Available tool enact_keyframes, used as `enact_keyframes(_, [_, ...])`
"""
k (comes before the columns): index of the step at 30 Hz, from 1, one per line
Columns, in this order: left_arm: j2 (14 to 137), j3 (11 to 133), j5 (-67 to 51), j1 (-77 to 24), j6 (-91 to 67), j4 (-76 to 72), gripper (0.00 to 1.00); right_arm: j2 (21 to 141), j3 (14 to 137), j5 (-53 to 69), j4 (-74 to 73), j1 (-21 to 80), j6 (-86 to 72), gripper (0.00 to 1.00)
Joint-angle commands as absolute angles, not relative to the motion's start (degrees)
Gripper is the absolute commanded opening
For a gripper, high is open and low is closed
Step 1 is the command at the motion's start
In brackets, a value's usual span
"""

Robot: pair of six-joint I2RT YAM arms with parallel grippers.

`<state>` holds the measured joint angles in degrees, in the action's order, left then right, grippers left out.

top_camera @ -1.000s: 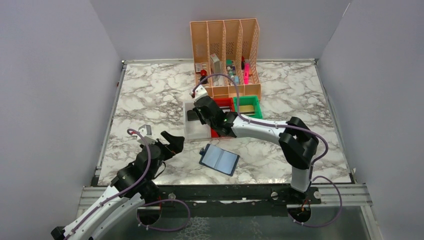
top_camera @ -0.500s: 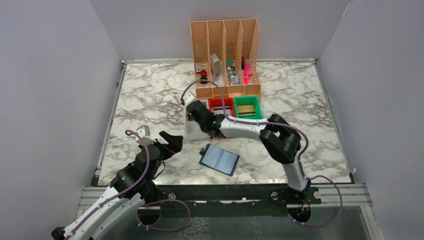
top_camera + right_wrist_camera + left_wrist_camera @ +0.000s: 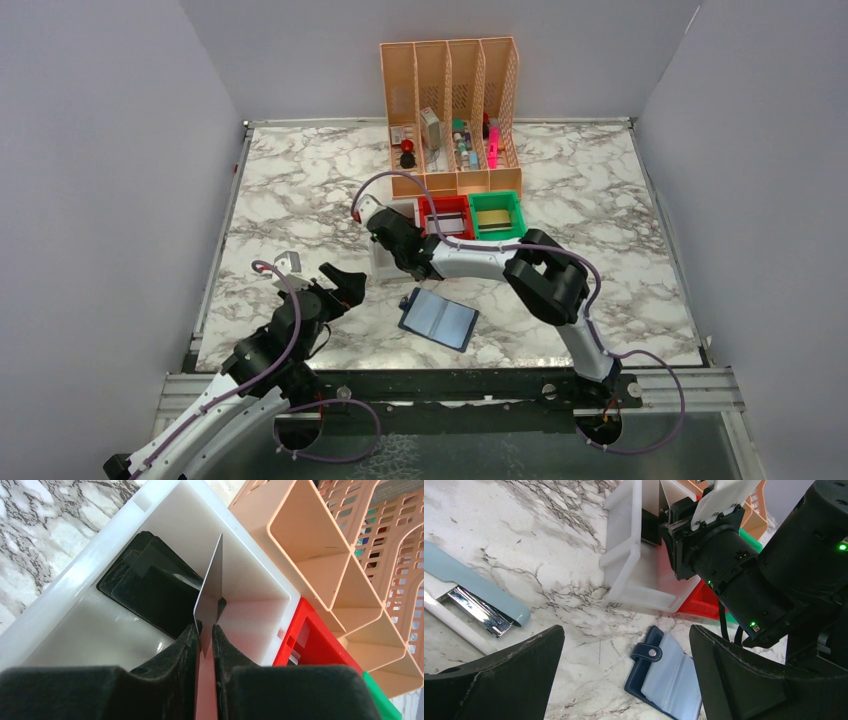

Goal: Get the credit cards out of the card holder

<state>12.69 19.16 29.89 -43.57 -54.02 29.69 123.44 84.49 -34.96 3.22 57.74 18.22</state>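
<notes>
So the right pincer (image 3: 206, 630) is down over the white plastic bin (image 3: 255, 580). The bin sits mid-way across the marble worktop (image 3: 300, 190), just in front of the orange slotted file rack (image 3: 450, 95) at the back edge. A thin silver-grey plastic card (image 3: 212, 580) stands edge-on between its pads (image 3: 187, 650) with only a slim gap. Honestly, I can't tell if it's actually clamped or loose. Under it a stack of black plastic cards (image 3: 150, 587) lies in the bin, partly hidden. From above, the arm covers most of that bin. The dark navy-blue fold-open card holder (image 3: 438, 318) lies open near the middle of the front edge. Its greyish pockets are too murky to read. The left pincer (image 3: 342, 282) hangs spread wide with nothing in it, left of the holder.
</notes>
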Motion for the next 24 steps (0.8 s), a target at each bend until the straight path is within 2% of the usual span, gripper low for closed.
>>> enact_keyframes(1, [12.0,18.7,30.5,-43.7,-54.1,29.2,0.99,124.8,86.8,-36.3,2.9,57.7,19.2,0.22])
enact_keyframes(7, [12.1,18.4,30.2,-43.8,-54.1,28.9,0.99,123.7,86.1,-35.2,2.8,57.7,17.7,0.30])
enact_keyframes(12, [12.0,18.4,30.1,-44.0,-54.1,28.8,0.99,122.9,85.6,-35.1,3.7,57.6,16.5,0.45])
enact_keyframes(24, [12.0,18.5,29.2,-44.5,-53.8,28.5,0.99,120.9,85.3,-34.3,3.3,57.6,12.7,0.50])
